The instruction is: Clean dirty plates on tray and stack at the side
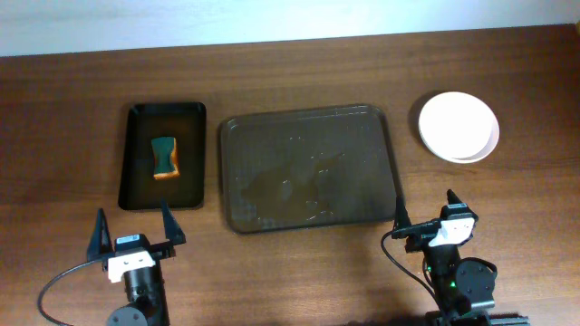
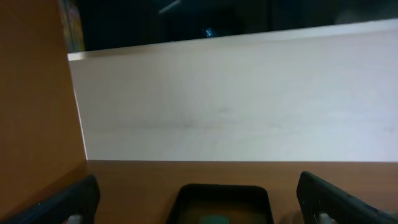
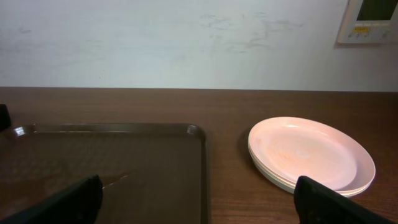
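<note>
The dark brown tray [image 1: 308,167] lies mid-table with only wet streaks on its surface and no plate on it. White plates [image 1: 459,127] sit in one stack on the table to the right of the tray, the top one plain. My right gripper [image 1: 425,210] hovers open near the tray's front right corner, holding nothing. In the right wrist view the right gripper [image 3: 199,196] spans the tray's right rim [image 3: 202,168], with the plates [image 3: 311,152] ahead to the right. Open and empty, my left gripper [image 1: 132,222] is in front of the small black tray.
A narrow black tray [image 1: 164,154] left of the brown tray holds a green and orange sponge [image 1: 164,156]. The left wrist view shows that black tray [image 2: 221,194] just ahead between the open left gripper [image 2: 199,190] fingers. A pale wall stands behind the table.
</note>
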You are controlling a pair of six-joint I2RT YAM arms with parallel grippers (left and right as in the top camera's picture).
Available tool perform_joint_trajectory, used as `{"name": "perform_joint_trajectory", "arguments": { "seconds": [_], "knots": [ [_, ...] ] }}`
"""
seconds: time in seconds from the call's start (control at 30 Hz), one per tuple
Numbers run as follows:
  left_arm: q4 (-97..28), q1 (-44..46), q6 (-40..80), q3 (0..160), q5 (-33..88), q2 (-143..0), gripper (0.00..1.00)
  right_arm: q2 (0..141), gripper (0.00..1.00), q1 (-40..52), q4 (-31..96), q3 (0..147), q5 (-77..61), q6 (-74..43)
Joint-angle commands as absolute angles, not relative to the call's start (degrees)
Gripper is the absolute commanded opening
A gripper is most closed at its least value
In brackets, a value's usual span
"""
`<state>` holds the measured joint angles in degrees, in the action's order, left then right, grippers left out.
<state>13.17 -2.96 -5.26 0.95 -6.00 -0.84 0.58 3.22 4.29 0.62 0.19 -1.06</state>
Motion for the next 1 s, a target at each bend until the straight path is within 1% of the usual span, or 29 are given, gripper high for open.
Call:
{"name": "perform_joint_trajectory", "arguments": {
  "seconds": [0.0, 0.03, 0.13, 0.3, 0.43, 0.57, 0.8, 0.97],
  "knots": [
    [11.9, -2.6, -12.9, 0.5, 1.7, -0.3, 0.99, 0.3, 0.98, 3.7, 4.7, 0.3, 0.7, -0.8],
    [10.9, -2.6, -15.2, 0.5, 4.2, -0.3, 1.0, 0.3, 0.98, 3.7, 4.7, 0.3, 0.7, -0.8],
    [5.1, -2.6, -15.0, 0.5, 4.2, -0.3, 1.0, 0.3, 0.98, 3.7, 4.7, 0.3, 0.7, -0.8],
    [-4.5, -2.6, -11.4, 0.5, 4.0, -0.3, 1.0, 0.3, 0.98, 3.7, 4.7, 0.3, 0.7, -0.8],
    [-4.6, -2.6, -11.1, 0.5, 3.0, -0.3, 1.0, 0.3, 0.98, 3.7, 4.7, 0.3, 0.7, -0.8],
    [-4.8, -2.6, -4.5, 0.5, -3.0, -0.3, 1.0, 0.3, 0.98, 3.7, 4.7, 0.3, 0.7, -0.8],
    [-4.7, -2.6, -4.5, 0.5, -3.4, -0.3, 1.0, 0.3, 0.98, 3.7, 4.7, 0.3, 0.7, -0.8],
    [-4.4, -2.6, -2.8, 0.5, -7.6, -0.3, 1.0, 0.3, 0.98, 3.7, 4.7, 0.3, 0.7, -0.8]
  ]
}}
